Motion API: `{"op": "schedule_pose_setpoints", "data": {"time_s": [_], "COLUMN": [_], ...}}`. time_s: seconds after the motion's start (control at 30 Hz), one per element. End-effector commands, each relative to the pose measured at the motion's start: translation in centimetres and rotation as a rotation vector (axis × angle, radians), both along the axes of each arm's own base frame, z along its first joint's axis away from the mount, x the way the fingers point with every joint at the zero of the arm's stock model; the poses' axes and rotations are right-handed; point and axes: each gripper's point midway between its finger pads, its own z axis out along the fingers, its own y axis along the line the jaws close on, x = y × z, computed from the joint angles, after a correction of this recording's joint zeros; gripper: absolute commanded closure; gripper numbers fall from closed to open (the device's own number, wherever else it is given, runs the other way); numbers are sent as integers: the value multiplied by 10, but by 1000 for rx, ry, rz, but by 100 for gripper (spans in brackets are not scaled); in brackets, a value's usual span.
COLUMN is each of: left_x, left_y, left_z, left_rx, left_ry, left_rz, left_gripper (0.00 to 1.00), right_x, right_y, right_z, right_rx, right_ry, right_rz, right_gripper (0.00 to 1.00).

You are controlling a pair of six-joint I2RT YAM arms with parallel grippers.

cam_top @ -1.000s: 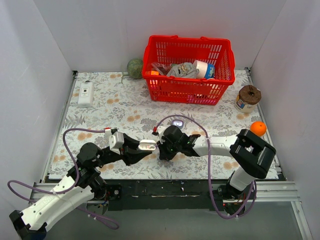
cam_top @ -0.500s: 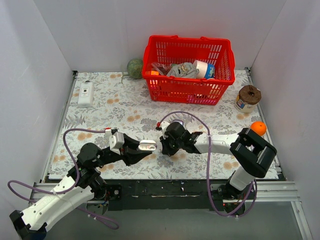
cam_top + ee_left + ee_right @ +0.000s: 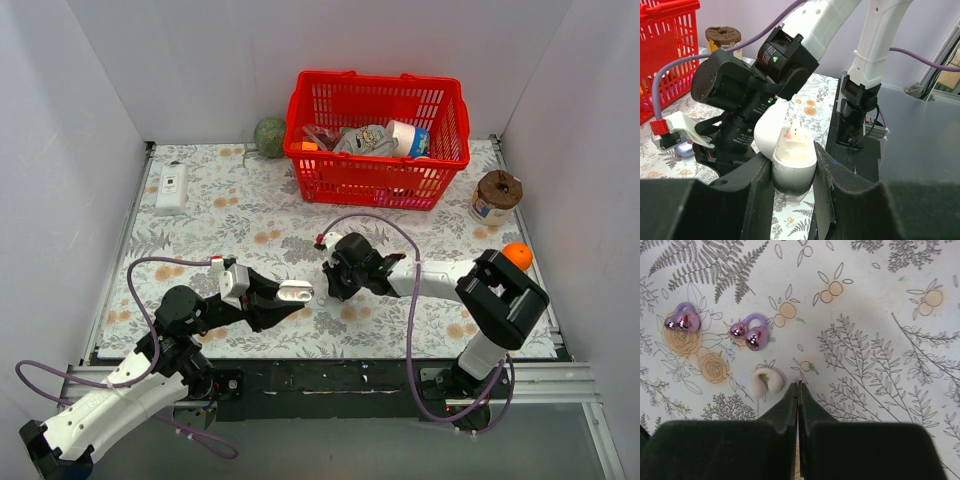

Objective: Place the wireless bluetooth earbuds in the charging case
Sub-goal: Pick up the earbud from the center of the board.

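Top view: a plain white oval hinged plastic case (image 3: 297, 291) was clamped in the left gripper (image 3: 288, 296) and held off the floral tablecloth (image 3: 240, 210), presumably to present its sockets. The right gripper (image 3: 332, 284), beside that case earlier, was drawn back and stood apart.

Left wrist: the lid was seen open. What looked like the small lavender charging case (image 3: 684, 148) was left on the cloth behind the right arm.

Right wrist: the jaws were pressed shut, empty. The glossy purple wireless bluetooth earbuds (image 3: 751, 332) were left loose on the cloth near a white curved bud (image 3: 766, 381).
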Motion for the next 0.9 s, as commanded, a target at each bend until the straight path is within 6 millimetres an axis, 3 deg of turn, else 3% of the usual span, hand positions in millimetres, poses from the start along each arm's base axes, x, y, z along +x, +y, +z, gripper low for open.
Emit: {"op": "schedule_pose_setpoints", "data": {"time_s": [0.0, 0.07, 0.13, 0.17, 0.23, 0.3, 0.5, 0.87], "left_x": [2, 2, 2, 2, 2, 2, 0, 0], "left_y": [0, 0, 1, 1, 1, 1, 0, 0], "left_z": [0, 2, 3, 3, 3, 4, 1, -1], "left_rx": [2, 0, -3, -4, -3, -4, -1, 0], "left_ry": [-2, -4, -9, -10, -8, -10, 5, 14], "left_rz": [8, 9, 11, 13, 13, 11, 2, 1], "left_gripper": [100, 100, 100, 100, 100, 100, 100, 100], "right_x": [17, 17, 14, 11, 3, -9, -18, -17], "right_y": [-5, -5, -3, 1, 8, 7, -7, -4], "right_z": [9, 27, 45, 50, 56, 45, 15, -2], "right_rx": [-29, 15, 62, 85, 110, 74, 7, -24], "right_ry": [-46, -62, -79, -69, -58, -26, 32, 52], "right_rz": [-31, -60, -69, -60, -28, -7, -52, -36], "right_gripper": [96, 84, 79, 81, 98, 99, 99, 99]}}
